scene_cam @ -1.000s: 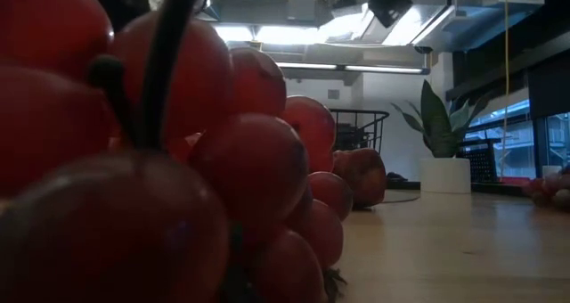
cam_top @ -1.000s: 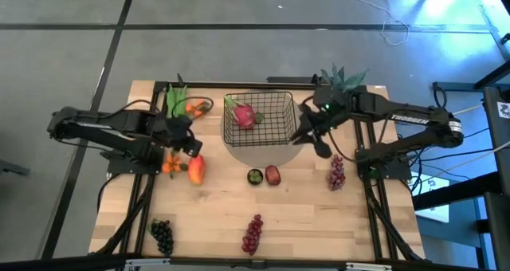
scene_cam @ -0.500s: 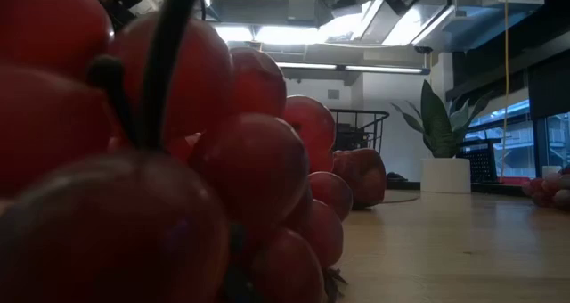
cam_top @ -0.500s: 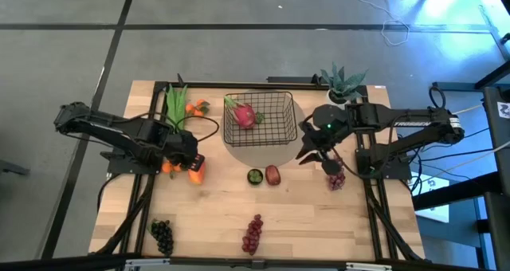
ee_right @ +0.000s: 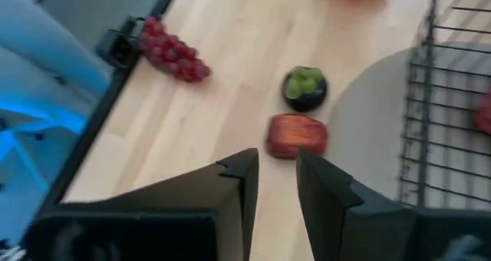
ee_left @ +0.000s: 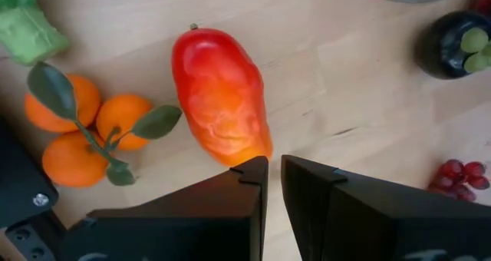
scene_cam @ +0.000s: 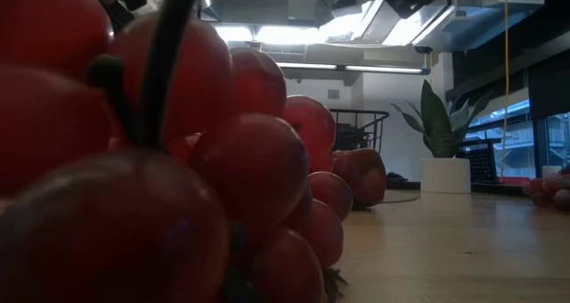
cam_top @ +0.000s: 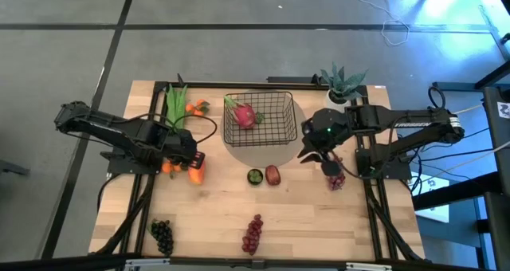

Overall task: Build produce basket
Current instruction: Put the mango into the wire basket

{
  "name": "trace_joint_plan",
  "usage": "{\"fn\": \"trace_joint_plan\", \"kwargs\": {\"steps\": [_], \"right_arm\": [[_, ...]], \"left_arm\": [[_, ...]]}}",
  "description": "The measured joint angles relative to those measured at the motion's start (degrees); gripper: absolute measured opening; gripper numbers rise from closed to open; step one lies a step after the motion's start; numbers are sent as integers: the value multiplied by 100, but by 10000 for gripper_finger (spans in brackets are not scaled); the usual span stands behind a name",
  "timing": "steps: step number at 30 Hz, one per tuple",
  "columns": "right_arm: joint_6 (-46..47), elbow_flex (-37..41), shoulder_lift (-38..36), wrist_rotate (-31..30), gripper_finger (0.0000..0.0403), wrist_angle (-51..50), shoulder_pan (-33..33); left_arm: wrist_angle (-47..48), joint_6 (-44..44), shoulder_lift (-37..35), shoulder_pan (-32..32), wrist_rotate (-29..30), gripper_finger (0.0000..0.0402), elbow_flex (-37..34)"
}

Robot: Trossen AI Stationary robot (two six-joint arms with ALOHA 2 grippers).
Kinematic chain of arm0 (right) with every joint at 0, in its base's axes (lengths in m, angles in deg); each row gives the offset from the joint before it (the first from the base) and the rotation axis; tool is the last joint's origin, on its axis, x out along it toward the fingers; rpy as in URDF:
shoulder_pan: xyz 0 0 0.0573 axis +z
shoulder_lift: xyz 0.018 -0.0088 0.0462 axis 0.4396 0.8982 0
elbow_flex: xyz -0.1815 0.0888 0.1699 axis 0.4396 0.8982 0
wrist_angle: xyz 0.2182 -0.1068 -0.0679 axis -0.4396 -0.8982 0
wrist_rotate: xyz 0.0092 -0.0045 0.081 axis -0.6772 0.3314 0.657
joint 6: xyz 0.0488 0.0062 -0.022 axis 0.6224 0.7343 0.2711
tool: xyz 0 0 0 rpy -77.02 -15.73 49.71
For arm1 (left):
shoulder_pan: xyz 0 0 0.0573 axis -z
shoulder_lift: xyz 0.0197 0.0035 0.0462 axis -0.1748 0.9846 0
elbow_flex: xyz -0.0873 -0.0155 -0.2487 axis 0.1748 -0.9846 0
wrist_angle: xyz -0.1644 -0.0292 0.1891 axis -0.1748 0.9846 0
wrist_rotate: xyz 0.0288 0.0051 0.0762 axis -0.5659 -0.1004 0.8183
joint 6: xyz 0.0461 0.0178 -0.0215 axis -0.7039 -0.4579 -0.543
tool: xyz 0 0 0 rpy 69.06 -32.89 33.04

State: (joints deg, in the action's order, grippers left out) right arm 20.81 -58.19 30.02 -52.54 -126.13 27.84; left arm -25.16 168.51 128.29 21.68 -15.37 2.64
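Two grippers hang empty: our left gripper (ee_left: 272,169), jaws nearly closed, sits just above the red-orange mango (ee_left: 221,96) on the counter (cam_top: 319,223). Our right gripper (ee_right: 276,165), jaws slightly parted, hovers beside the basket (cam_top: 259,119), which holds a pink dragon fruit (cam_top: 245,115).

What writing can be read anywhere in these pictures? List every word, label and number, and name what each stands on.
White lettering on the right arm: too small to read.
Dark marks on the white label at the high view's right edge: too small to read.
Nothing else in any view bears writing that shows.
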Motion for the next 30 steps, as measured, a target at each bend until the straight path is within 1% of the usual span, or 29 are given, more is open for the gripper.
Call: {"fn": "trace_joint_plan", "kwargs": {"steps": [4, 6, 13, 30], "right_arm": [[25, 0, 2, -502, 81, 50, -2], [4, 0, 2, -622, 81, 49, -4], [6, 0, 2, -625, 81, 48, -4], [2, 0, 4, -627, 81, 46, -4]], "left_arm": [[-4, 197, 0, 0, 0, 30, 0], [-4, 194, 0, 0, 0, 30, 0], [-9, 335, 0, 0, 0, 30, 0], [-11, 338, 0, 0, -8, 30, 0]]}}
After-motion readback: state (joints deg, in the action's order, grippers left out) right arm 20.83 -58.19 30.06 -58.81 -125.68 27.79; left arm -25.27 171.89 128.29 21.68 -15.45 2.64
